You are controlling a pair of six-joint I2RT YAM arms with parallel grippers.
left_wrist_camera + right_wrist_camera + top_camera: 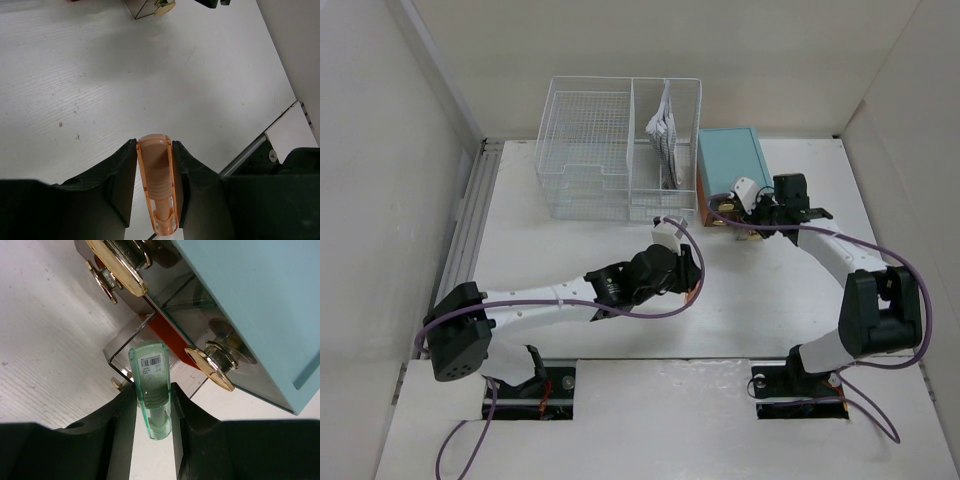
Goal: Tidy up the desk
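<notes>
The left gripper (154, 146) sits out over the middle of the large flat matte white desk (570, 330), black fingers pinching a translucent orange plastic cylinder (156, 185) whose rounded tip pokes past them. Over on the right, the right gripper (151, 387) is clamped on a translucent green plastic cylinder (150, 365) with a barcode label, right up at the front of the small teal drawer box (732, 165), near its round gold knobs (210, 367). The desk stretches under both arms, with a grooved metal rail (470, 215) along its left edge. Far side, just left of the teal box: a white wire-mesh basket (590, 150), a striped cloth in its right compartment.
</notes>
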